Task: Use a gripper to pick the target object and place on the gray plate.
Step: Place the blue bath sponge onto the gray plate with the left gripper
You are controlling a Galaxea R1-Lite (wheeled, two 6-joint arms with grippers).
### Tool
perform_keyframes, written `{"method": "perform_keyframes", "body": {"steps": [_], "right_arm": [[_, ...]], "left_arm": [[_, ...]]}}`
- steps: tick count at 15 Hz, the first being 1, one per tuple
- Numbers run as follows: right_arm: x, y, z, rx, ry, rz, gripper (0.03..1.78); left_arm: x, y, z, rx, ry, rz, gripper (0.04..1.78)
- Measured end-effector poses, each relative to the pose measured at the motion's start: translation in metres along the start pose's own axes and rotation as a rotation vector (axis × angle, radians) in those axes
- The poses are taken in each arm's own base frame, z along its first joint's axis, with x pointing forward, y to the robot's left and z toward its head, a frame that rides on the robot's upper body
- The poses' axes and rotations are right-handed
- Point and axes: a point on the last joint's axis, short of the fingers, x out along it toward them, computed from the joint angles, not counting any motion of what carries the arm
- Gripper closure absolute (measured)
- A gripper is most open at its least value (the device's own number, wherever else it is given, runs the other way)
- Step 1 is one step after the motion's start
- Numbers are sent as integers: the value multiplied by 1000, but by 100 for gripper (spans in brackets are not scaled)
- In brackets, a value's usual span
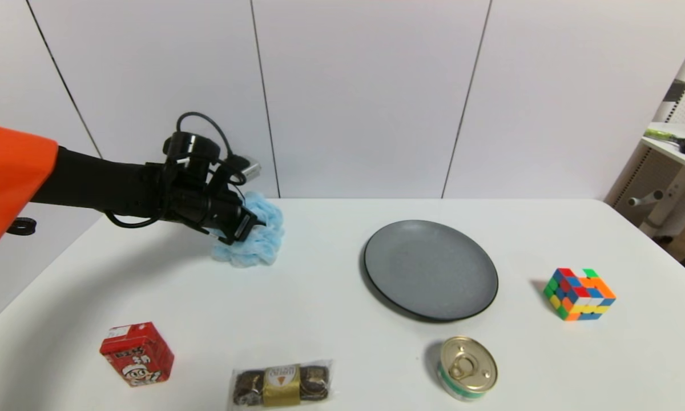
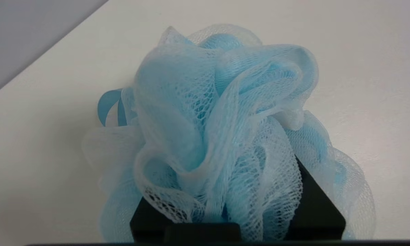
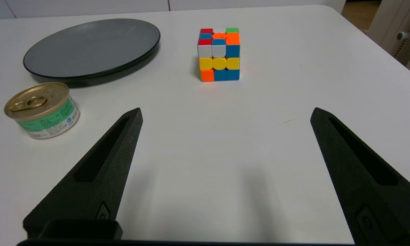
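The light-blue mesh bath puff [image 1: 257, 237] is at the far left of the white table. My left gripper [image 1: 244, 227] reaches in from the left and is shut on it. In the left wrist view the puff [image 2: 222, 102] fills the picture and its mesh is bunched between the black fingers [image 2: 314, 201], hiding their tips. I cannot tell whether the puff rests on the table or hangs just above it. The gray plate [image 1: 431, 269] lies empty to the right of the puff, also in the right wrist view [image 3: 92, 48]. My right gripper [image 3: 225, 112] is open and empty, low over the table.
A puzzle cube [image 1: 579, 294] sits right of the plate. A gold-lidded tin can [image 1: 467, 367] stands in front of the plate. A red drink carton [image 1: 137, 354] and a wrapped chocolate pack [image 1: 281, 383] lie near the front edge. A side table [image 1: 676, 142] stands at the right.
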Motion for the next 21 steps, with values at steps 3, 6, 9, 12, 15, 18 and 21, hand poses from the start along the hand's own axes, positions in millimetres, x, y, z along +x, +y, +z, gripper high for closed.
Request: {"method": "perform_keyframes", "body": {"steps": [3, 6, 9, 12, 15, 18, 21], "right_arm": [[0, 0, 0, 0, 0, 0, 11], [0, 0, 0, 0, 0, -1, 11], [0, 0, 0, 0, 0, -2, 11], [0, 0, 0, 0, 0, -2, 11], [0, 0, 0, 0, 0, -2, 11], [0, 0, 0, 0, 0, -1, 11], [0, 0, 0, 0, 0, -2, 11]], "left_arm": [[-9, -17, 23, 40, -64, -17, 142], [-15, -43, 53, 71, -148, -59, 143], [-23, -69, 83, 108, -241, -101, 144], [-25, -94, 110, 159, -330, -140, 145], [-14, -117, 128, 198, -406, -178, 145], [7, -148, 138, 234, -446, -243, 146], [32, -175, 131, 256, -419, -328, 146]]}}
